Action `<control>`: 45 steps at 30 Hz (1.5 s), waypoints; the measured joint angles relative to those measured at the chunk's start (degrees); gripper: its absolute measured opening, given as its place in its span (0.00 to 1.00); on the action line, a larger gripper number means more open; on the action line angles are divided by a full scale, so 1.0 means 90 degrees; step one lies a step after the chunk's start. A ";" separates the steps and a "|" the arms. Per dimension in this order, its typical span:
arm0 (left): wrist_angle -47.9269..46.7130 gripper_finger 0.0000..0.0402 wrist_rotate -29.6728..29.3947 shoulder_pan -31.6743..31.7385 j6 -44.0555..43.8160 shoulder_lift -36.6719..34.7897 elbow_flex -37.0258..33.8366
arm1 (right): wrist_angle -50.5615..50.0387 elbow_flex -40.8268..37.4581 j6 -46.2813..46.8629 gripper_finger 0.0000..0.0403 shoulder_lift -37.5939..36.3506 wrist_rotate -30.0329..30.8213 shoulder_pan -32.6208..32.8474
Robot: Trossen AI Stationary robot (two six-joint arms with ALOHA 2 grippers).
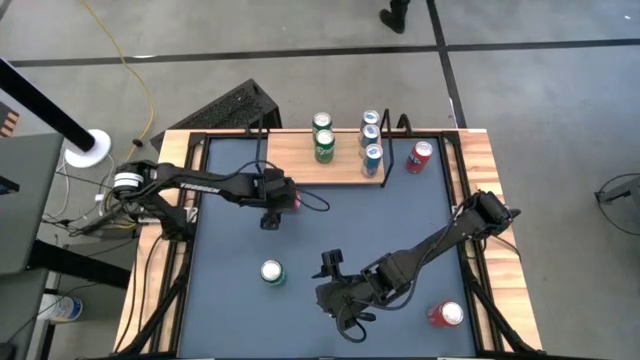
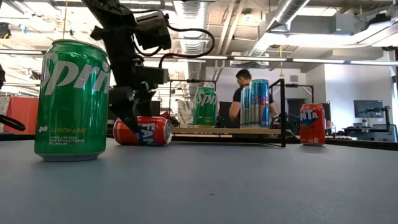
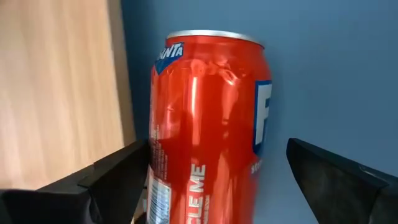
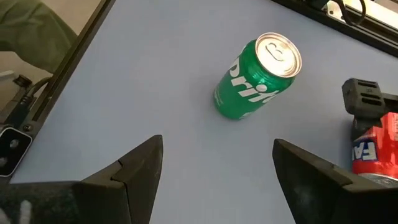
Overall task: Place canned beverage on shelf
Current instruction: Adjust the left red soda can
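A glossy green can (image 2: 72,99) stands upright near the table's (image 1: 400,215) front edge, the right tool (image 1: 345,296) open beside it. Farther back, the left tool (image 3: 211,180) straddles, unclosed, a dented red can (image 3: 208,118) lying beside the light-wood shelf (image 1: 300,165), apparently for pickup.

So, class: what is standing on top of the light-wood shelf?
On the shelf stand two green cans and three blue cans, all upright. In the low view, the front green can hides the one behind it.
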 joint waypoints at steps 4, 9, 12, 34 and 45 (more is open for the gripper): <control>-0.0402 0.90 0.0516 -0.0123 -0.0065 -0.0373 0.0105 | -0.0010 0.0000 -0.0005 0.72 0.0000 0.0000 -0.0053; -0.0411 0.90 0.0718 -0.0181 -0.0076 -0.0738 0.0102 | 0.0007 0.0000 -0.0051 0.72 0.0002 0.0000 -0.0160; -0.0368 0.90 0.0722 -0.0169 -0.0131 -0.0713 0.0054 | 0.0011 0.0000 -0.0049 0.72 0.0002 0.0002 -0.0192; -0.0662 0.69 0.1339 -0.0209 -0.0357 0.0633 -0.0063 | 0.0030 0.0000 0.0047 0.72 0.0005 -0.0003 -0.0185; -0.0467 0.69 0.1618 -0.0204 -0.0479 -0.0641 -0.0097 | 0.0075 0.0000 0.0043 0.72 0.0007 -0.0007 -0.0185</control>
